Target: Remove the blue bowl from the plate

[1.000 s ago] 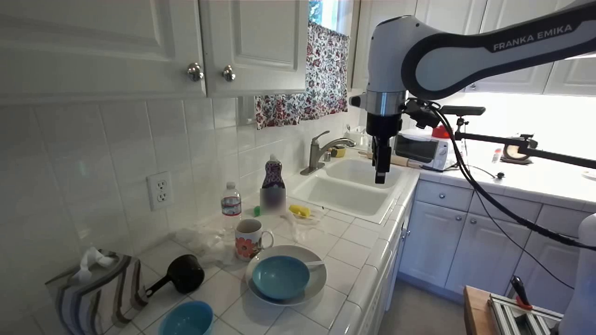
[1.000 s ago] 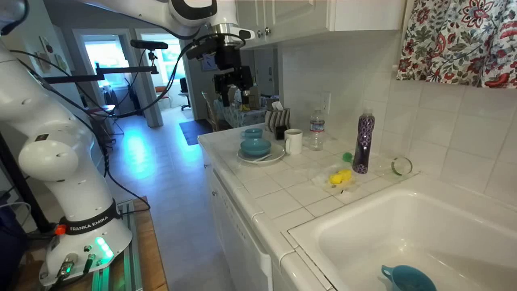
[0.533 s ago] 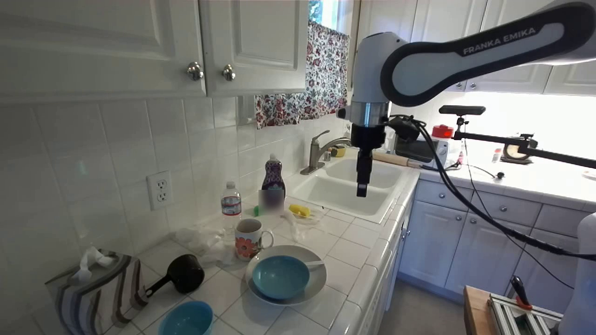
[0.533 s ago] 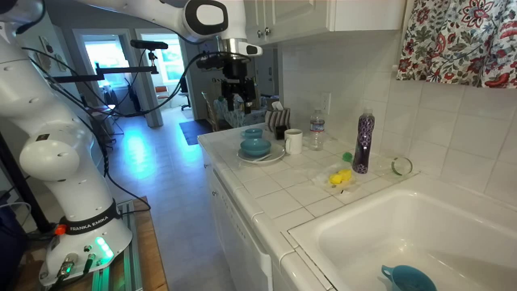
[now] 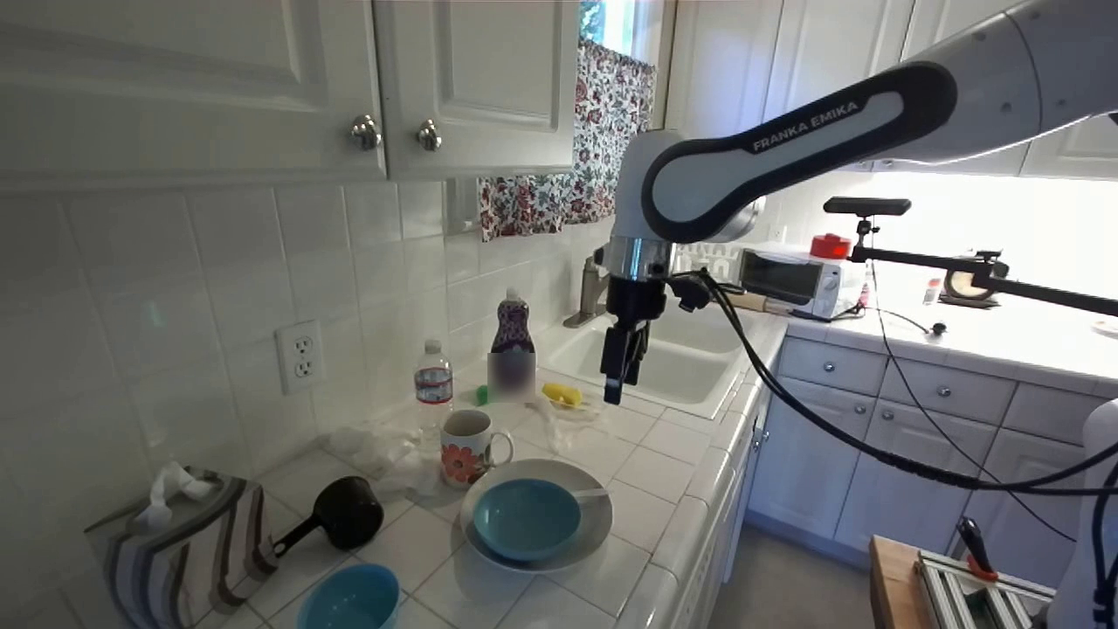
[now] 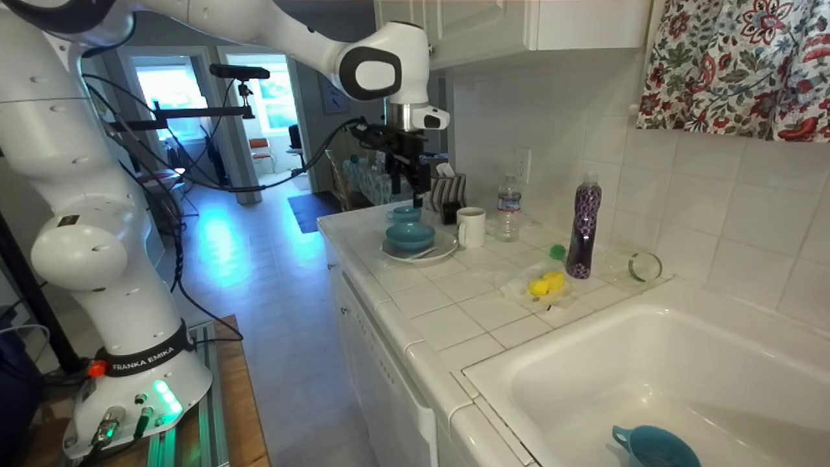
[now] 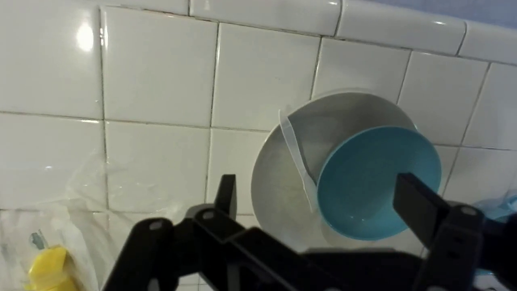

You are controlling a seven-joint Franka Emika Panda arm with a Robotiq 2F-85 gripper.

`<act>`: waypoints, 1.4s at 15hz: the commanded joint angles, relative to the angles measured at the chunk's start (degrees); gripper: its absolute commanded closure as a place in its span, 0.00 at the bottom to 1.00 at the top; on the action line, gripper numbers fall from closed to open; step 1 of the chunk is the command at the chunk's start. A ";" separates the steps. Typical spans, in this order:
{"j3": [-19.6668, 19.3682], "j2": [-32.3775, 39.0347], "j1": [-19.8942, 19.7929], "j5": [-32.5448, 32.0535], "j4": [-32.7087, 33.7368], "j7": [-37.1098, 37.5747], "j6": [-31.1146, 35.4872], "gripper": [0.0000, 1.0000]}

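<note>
Plate [image 5: 596, 528] held bowl [image 5: 527, 520]; gripper [image 6: 407, 196] hung apart

The tiled counter [image 5: 653, 482] lay beneath the arm [image 5: 838, 131], with the sink [image 6: 583, 376] set into it, well apart from the plate. In both exterior views the bowl sat right way up on the plate. The gripper pointed down in mid-air, higher than the bowl, its fingers [image 7: 418, 206] spread wide. The mug [image 5: 460, 463] stood upright just beside the plate. A white utensil [image 7: 297, 157] lay on the plate beside the bowl, one end past the plate's edge.
</note>
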 commanded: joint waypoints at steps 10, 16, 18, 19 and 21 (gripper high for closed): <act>3.09 16.73 -0.35 4.06 8.30 2.81 2.04 0.00; 3.93 22.08 -0.52 3.68 12.54 4.60 1.67 0.00; 4.06 23.34 -0.56 3.59 13.82 5.19 1.53 0.02; 4.17 23.89 -0.58 3.68 14.48 5.38 1.42 0.10; 4.31 24.81 -0.58 3.60 15.55 5.71 1.33 0.27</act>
